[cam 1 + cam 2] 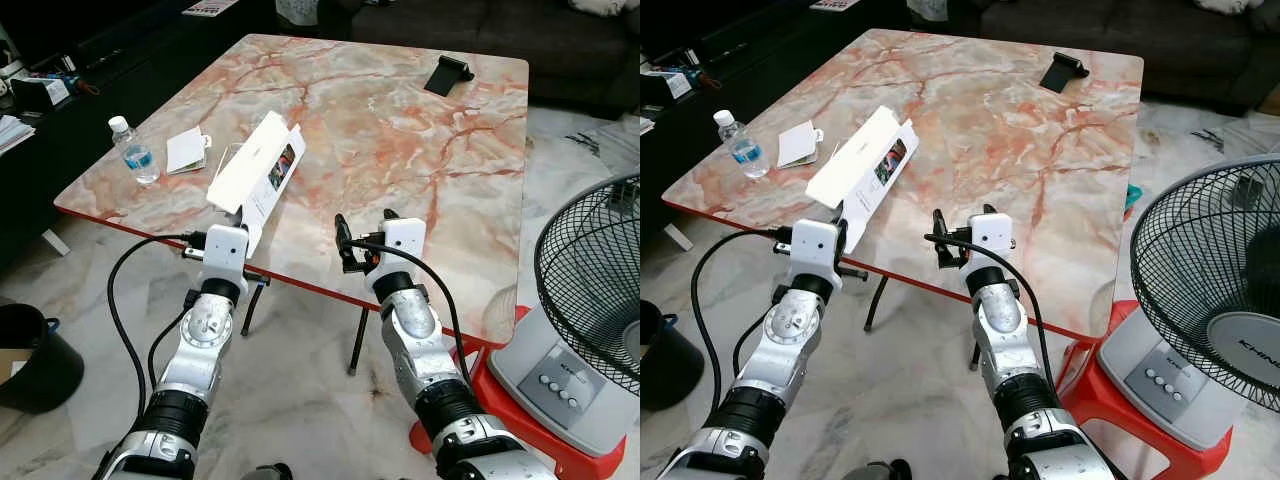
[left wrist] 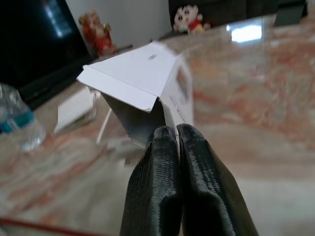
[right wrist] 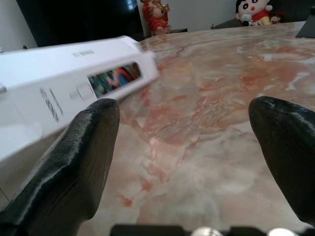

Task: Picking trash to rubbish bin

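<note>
An open white cardboard box [image 1: 255, 165] with a printed side panel hangs tilted over the front left part of the marble table [image 1: 400, 140]. My left gripper [image 1: 240, 215] is shut on the box's lower end; the left wrist view shows its fingers [image 2: 157, 162] pinching the cardboard [image 2: 142, 83]. My right gripper [image 1: 365, 225] is open just above the table's front edge, to the right of the box, holding nothing. In the right wrist view the box [image 3: 64, 73] lies beyond one finger. A black bin [image 1: 30, 360] stands on the floor at the far left.
On the table's left side are a water bottle [image 1: 133, 150] and a small white packet [image 1: 187, 150]; a black stand [image 1: 447, 73] sits at the far right corner. A fan [image 1: 590, 300] on a red stool [image 1: 500, 380] stands close on my right.
</note>
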Controlling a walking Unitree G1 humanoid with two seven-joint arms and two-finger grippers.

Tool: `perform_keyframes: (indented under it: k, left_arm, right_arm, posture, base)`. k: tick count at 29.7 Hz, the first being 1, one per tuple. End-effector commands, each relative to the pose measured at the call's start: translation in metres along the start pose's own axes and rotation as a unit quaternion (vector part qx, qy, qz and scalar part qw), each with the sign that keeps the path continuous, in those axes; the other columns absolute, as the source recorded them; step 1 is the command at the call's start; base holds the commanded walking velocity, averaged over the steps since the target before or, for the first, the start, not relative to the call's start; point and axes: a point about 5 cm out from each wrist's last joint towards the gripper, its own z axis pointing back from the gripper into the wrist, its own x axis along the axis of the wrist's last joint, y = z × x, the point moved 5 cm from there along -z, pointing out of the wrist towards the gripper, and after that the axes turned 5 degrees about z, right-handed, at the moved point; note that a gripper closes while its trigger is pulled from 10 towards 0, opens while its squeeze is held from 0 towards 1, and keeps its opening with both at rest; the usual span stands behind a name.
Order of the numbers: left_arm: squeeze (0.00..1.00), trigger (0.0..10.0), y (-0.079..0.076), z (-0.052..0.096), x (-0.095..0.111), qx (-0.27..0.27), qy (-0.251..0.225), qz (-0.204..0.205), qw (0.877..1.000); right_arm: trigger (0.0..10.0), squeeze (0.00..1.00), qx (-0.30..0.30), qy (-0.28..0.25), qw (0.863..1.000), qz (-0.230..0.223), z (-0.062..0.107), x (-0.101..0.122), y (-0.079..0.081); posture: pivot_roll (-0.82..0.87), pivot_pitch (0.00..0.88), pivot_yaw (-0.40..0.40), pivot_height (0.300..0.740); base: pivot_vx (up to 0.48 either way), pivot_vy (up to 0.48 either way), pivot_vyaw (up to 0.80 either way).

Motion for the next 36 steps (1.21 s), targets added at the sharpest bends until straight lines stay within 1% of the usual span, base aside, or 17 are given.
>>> perform_keyframes:
  k: [1,9,16,25,36]
  left_arm:
    - [0.0,10.0,0.0,-0.002,0.008,-0.005,-0.017,-0.011,1.0]
    - [0.0,10.0,-0.007,0.002,0.006,-0.016,-0.015,-0.007,1.0]
    - [0.0,10.0,-0.01,0.001,0.008,-0.025,-0.019,-0.011,0.999]
    - [0.0,10.0,-0.011,0.0,0.011,-0.029,-0.023,-0.013,0.999]
    - [0.0,10.0,-0.01,0.004,0.009,-0.029,-0.021,-0.011,0.999]
  right_arm:
    - [10.0,0.0,-0.001,0.001,1.0,-0.006,-0.001,0.0,0.002]
    - [10.0,0.0,-0.005,-0.008,1.0,-0.009,-0.003,0.005,0.0]
    - [10.0,0.0,-0.011,-0.009,1.0,-0.009,-0.002,0.004,-0.003]
    - [10.0,0.0,-0.01,-0.008,1.0,-0.011,-0.002,0.004,-0.002]
    - [10.0,0.0,-0.01,-0.007,1.0,-0.011,-0.002,0.004,-0.003]
  posture:
    - [0.11,0.098,0.079,0.728]
    - [0.11,0.109,0.073,0.728]
    - [0.11,0.116,0.075,0.728]
    - [0.11,0.122,0.074,0.728]
    - [0.12,0.128,0.071,0.728]
  base:
    - [0.0,0.0,0.0]
    - [0.0,0.0,0.0]
    - [0.0,0.0,0.0]
    - [0.0,0.0,0.0]
    - [0.0,0.0,0.0]
